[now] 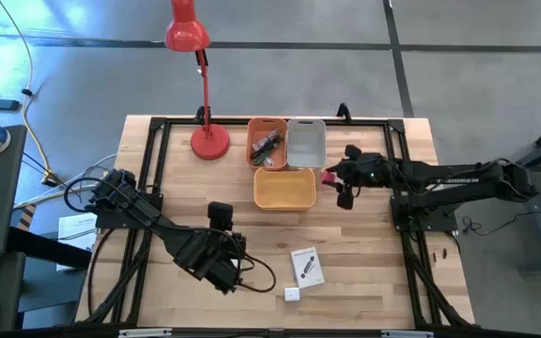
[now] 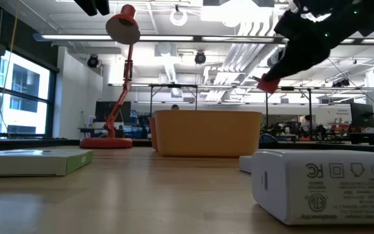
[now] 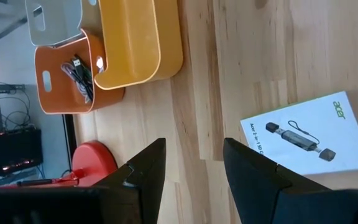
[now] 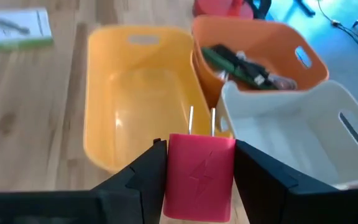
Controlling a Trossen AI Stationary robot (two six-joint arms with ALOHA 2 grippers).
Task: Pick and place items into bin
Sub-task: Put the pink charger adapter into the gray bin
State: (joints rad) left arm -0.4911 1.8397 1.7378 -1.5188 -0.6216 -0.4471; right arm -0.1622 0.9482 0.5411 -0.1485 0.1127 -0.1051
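Observation:
My right gripper (image 4: pixel 197 167) is shut on a red-pink cube (image 4: pixel 199 177), a plug block with two metal prongs. It hangs in the air by the right rim of the yellow bin (image 1: pixel 285 188), seen in the low view as the cube (image 2: pixel 267 84) above the bin (image 2: pixel 206 133). My left gripper (image 3: pixel 191 177) is open and raised over the table's left-middle (image 1: pixel 222 218), touching nothing. A white card with a green strip (image 1: pixel 306 266) and a white block (image 1: pixel 292 294) lie flat on the table near the front edge. A black cable and a green item lie in the orange bin (image 4: pixel 253 68). My right gripper pinches the red-pink cube between its two fingers, one on each opposite side face (image 4: pixel 169 180). The fingers come from the table's right, slanting down. The cube is lifted clear, and its prongs (image 4: pixel 202 121) point away from the gripper toward the bins.
Three bins stand together at the far middle: orange (image 1: pixel 267 141), white (image 1: pixel 306 141) and yellow in front of them. A red desk lamp (image 1: pixel 209 141) stands left of the orange bin. Bare wood lies between the bins and the card.

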